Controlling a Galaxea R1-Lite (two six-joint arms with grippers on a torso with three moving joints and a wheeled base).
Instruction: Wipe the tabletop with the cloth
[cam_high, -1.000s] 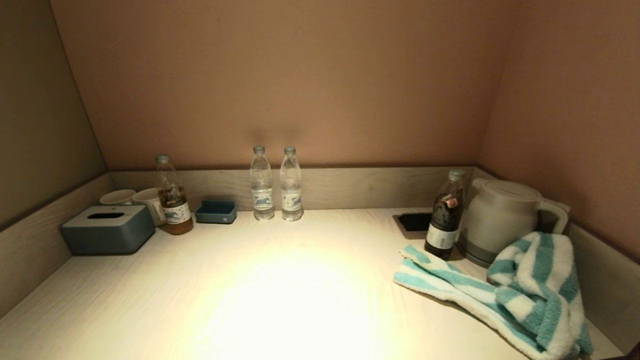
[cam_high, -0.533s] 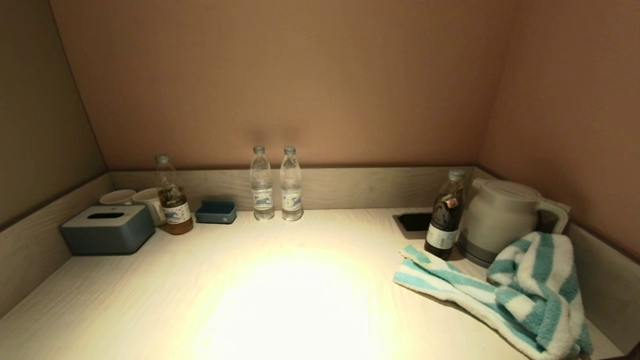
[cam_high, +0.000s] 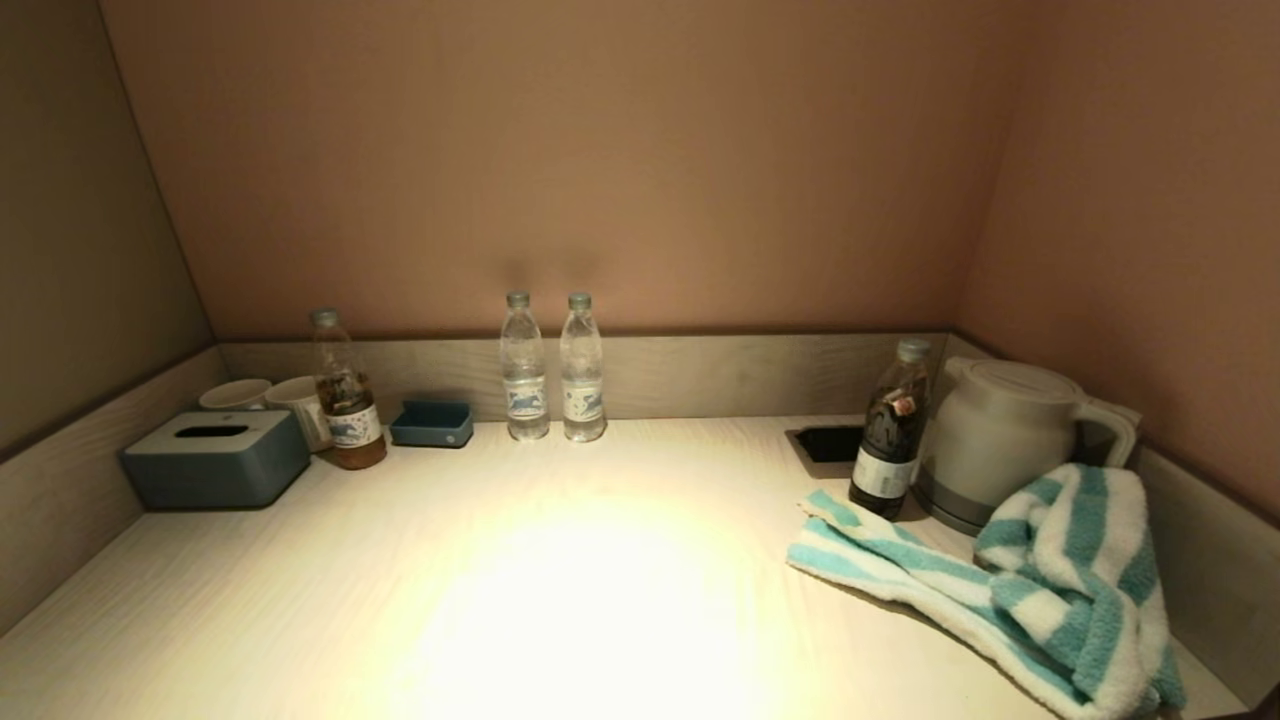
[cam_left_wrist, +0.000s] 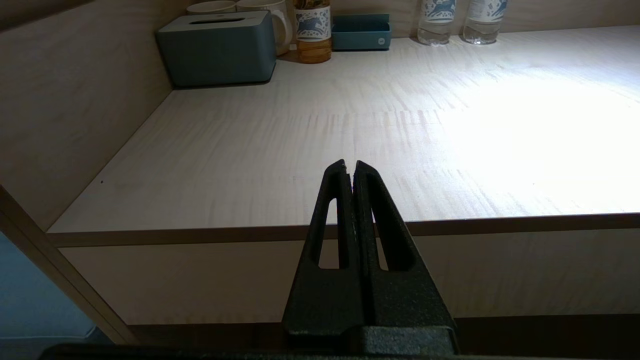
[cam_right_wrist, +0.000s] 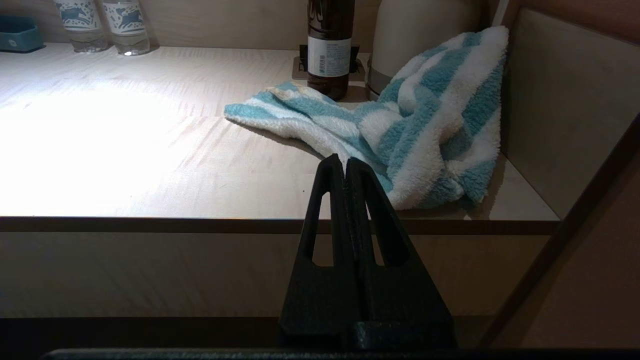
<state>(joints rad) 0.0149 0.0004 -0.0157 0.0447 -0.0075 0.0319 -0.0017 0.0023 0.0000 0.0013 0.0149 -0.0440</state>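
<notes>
Head view: neither arm shows. The pale wooden tabletop (cam_high: 560, 560) sits in an alcove of brownish walls with a low wood rim, and a bright pool of light falls on its middle. The striped cloth (cam_high: 1010, 580) lies crumpled at the right front, one end heaped against the right rim and the kettle (cam_high: 1000, 435), the other end spread flat toward the centre. A dark bottle (cam_high: 888, 440) stands just beside the kettle, touching the cloth's edge, with a black recess (cam_high: 825, 443) in the surface behind it. Two clear bottles (cam_high: 552, 370) stand side by side at the back. At the back left are a grey tissue box (cam_high: 215, 458), two cups (cam_high: 265, 398), a bottle of amber liquid (cam_high: 342, 395) about a third full, and a small blue tray (cam_high: 432, 423); whether anything lies in the tray I cannot tell.

Left wrist view: the left gripper (cam_left_wrist: 350, 167) hangs before the table's front edge, by the left half, fingers pressed together on nothing.

Right wrist view: the right gripper (cam_right_wrist: 345, 162) is likewise clenched and empty, in front of the edge, pointing at the cloth without touching it.
</notes>
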